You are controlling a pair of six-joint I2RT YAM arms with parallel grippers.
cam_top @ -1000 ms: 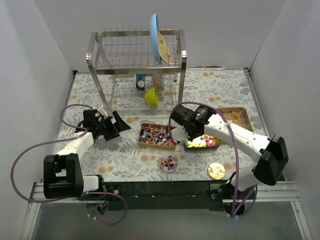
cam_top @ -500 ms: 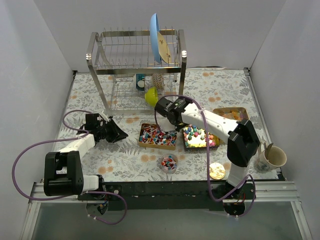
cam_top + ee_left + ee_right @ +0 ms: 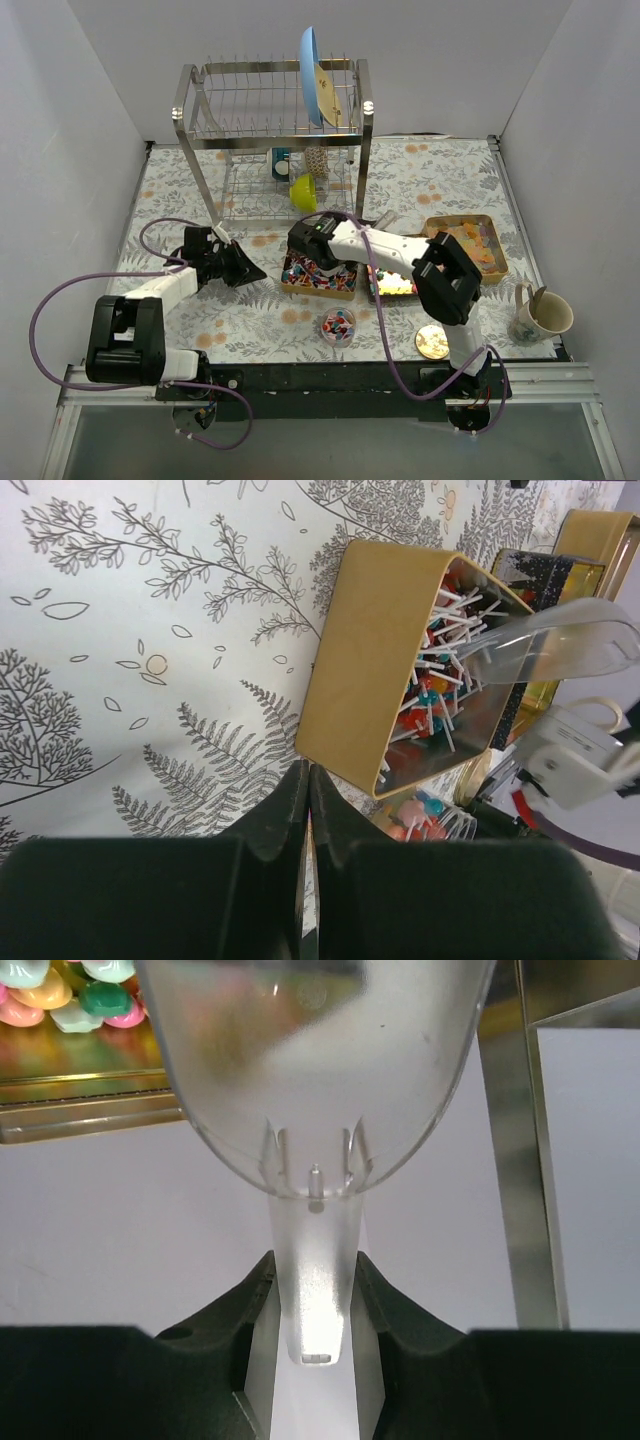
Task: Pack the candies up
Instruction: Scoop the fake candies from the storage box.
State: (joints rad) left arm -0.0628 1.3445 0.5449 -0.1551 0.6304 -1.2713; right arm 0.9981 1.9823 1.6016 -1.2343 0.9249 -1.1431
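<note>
On the table (image 3: 430,170) a gold tin (image 3: 310,292) holds lollipops, red, blue and orange with white sticks. Just to its right a dark tray (image 3: 390,297) carries pastel candies (image 3: 95,998), and farther right a second gold tin (image 3: 463,217) is filled with orange candies (image 3: 465,240). Nearer the arm bases a small clear cup (image 3: 338,325) has a few mixed sweets in it. A round gold lid (image 3: 433,342) lies to the cup's right and a mug (image 3: 541,316) stands near the right edge. Behind the tins stands a wire dish rack (image 3: 270,110), with a blue plate (image 3: 311,75) upright on top and a green bowl (image 3: 303,192) on its lower tier. The right arm reaches across the dark tray and hides much of it from above. The right end effector (image 3: 315,1305) is clamped narrowly on the handle of a clear plastic scoop (image 3: 315,1070). The scoop's bowl sits over the lollipops at the far end of the first tin; whether it touches them cannot be told. The left end effector (image 3: 307,800) has its fingers pressed together on nothing. It sits low over the table, just left of that tin and apart from it.
</note>
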